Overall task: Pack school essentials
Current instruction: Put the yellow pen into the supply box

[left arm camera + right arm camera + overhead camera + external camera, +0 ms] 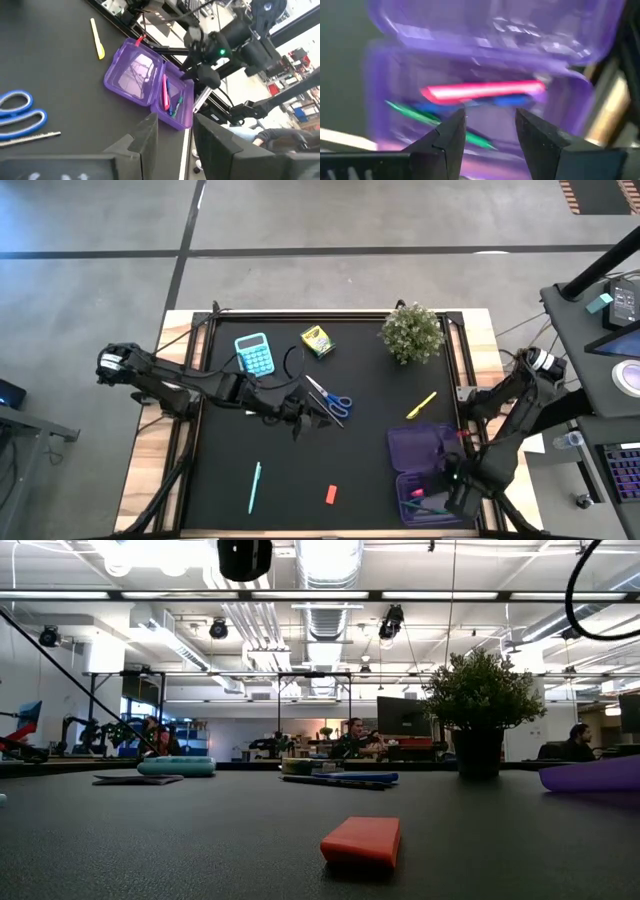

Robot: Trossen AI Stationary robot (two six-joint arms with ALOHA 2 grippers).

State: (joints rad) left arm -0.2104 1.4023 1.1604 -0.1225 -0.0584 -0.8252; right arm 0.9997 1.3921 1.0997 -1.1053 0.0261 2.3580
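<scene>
Landmark: purple case (428, 470), lying open at the counter's (230, 520) near right corner.

Right gripper (490, 127) hovered directly over the case's tray, jaws parted, holding nothing. Pink pen (482, 91), blue pen (512, 101) and green pen (427, 116) lay inside the tray, presumably deposited there as packed items.

Left of the case, near edge: eraser (331, 495), then teal pen (255, 485) further left. Neither packed yet.

Just beyond the case: yellow pen (421, 404).

Beyond and left of the case: scissors (330, 397), with left gripper (312, 412) right beside them, jaws open and empty, probably lined up for a pickup.

Farthest from the case: crayon box (317, 340), calculator (254, 354), plant (412, 332).
</scene>
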